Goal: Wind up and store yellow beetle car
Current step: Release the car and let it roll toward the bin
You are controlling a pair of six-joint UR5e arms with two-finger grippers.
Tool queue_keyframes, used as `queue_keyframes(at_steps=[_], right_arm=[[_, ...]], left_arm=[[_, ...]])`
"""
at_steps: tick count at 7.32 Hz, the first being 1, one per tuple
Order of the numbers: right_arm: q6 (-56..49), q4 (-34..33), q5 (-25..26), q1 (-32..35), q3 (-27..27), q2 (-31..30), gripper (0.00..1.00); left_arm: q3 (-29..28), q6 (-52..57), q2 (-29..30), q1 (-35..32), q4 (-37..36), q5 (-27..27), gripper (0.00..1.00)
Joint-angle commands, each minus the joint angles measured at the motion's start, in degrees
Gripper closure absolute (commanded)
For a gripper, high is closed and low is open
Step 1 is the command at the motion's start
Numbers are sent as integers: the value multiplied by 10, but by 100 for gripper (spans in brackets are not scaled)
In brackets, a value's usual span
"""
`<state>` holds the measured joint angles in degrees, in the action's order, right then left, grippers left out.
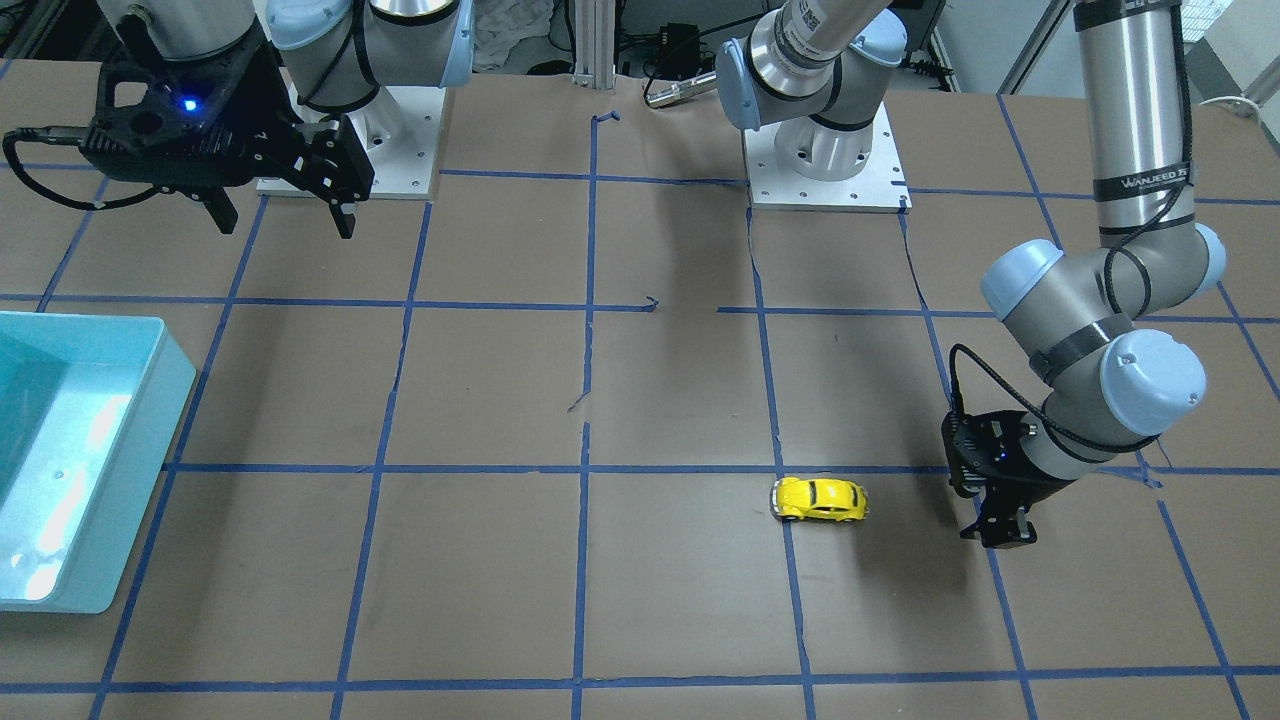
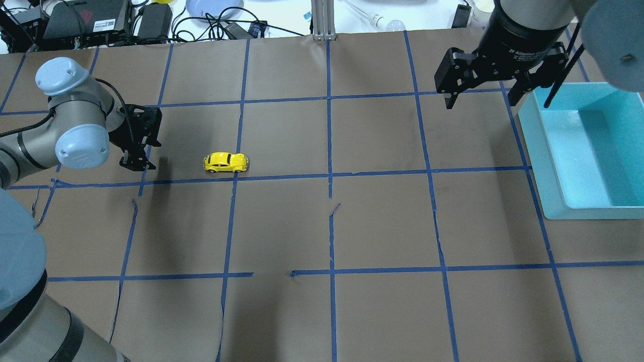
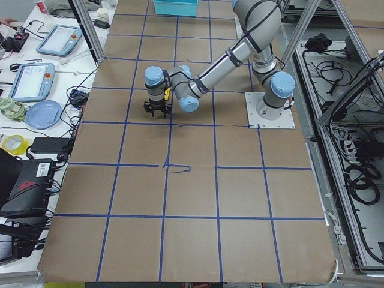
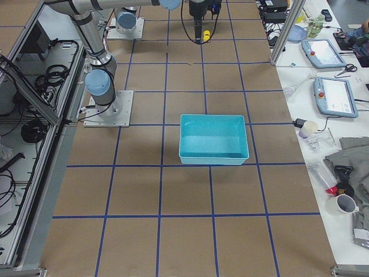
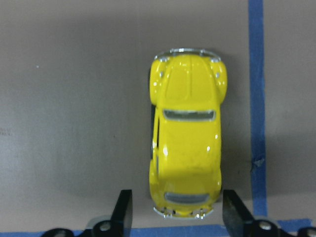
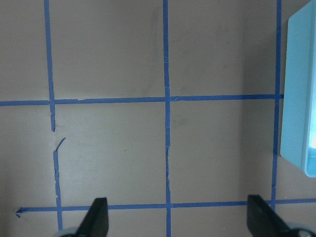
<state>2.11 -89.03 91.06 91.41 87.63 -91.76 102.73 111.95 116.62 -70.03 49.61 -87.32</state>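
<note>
Currently, the released left tool (image 2: 137,165) is facing the car (image 2: 226,162): release step. Next, rising while the car rolls away.

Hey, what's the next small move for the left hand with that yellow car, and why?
Probably lift the left hand clear and let the yellow beetle car roll away. The hand is open and low, and the overhead view shows a clear gap between it and the car, which rolls untouched on its wheels. Closing now would likely grab nothing.
</note>
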Motion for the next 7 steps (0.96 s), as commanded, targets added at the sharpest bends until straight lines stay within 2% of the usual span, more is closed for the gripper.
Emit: queue_keyframes(at_steps=[1,3,7], right_arm=[[0,0,0,0,0,0,0],[0,0,0,0,0,0,0],[0,0,0,0,0,0,0]], left_arm=[[-6,-40,-18,-13,37,0,30],[-29,-118,-62,-67,115,-7,30],[-142,-294,-129,-131,326,-1,30]])
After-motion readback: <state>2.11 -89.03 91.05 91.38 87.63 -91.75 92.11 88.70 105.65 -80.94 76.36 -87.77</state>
